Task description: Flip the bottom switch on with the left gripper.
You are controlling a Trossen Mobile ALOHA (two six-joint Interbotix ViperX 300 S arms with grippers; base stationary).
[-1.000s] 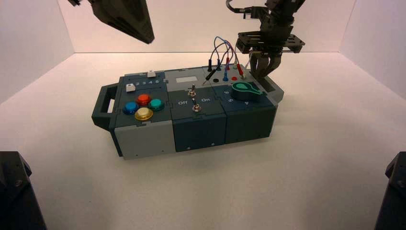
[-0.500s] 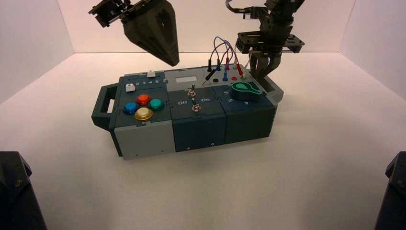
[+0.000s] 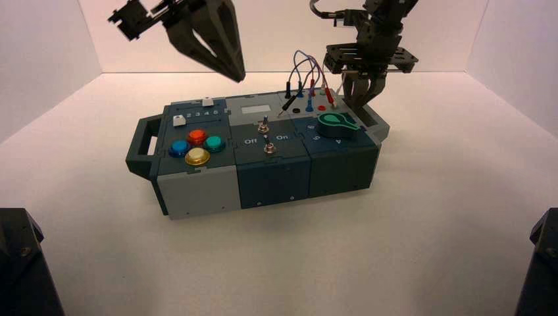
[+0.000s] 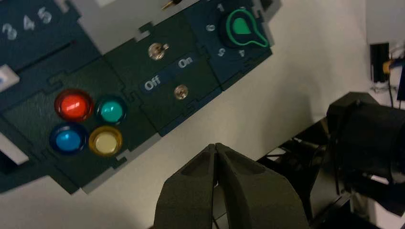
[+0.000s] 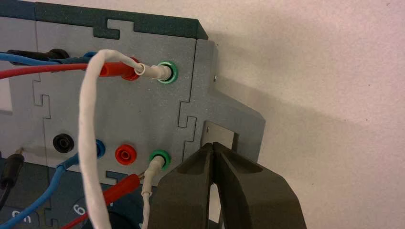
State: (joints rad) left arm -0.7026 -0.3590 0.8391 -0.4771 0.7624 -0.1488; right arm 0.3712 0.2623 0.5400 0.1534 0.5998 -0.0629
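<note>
The bottom switch [image 3: 269, 148] [image 4: 180, 91] is a small silver toggle on the box's dark middle panel, just in front of the Off and On lettering. My left gripper [image 3: 237, 77] [image 4: 216, 145] hangs shut and empty, high above the box's rear and well clear of the switch. In the left wrist view its fingertips sit over the white floor in front of the box. My right gripper [image 3: 359, 100] [image 5: 212, 144] is shut and empty above the box's rear right corner, beside the wire sockets.
A second toggle [image 3: 263, 124] [image 4: 156, 50] stands behind the lettering. Four coloured buttons [image 3: 196, 147] lie left of the switches, a green knob [image 3: 338, 123] to the right. Looping wires [image 3: 308, 69] rise from the rear sockets. The box's handle [image 3: 140, 150] juts left.
My left gripper has swung right and down from the upper left toward the box's rear, then turned slightly. The right arm and the box have stayed still.
</note>
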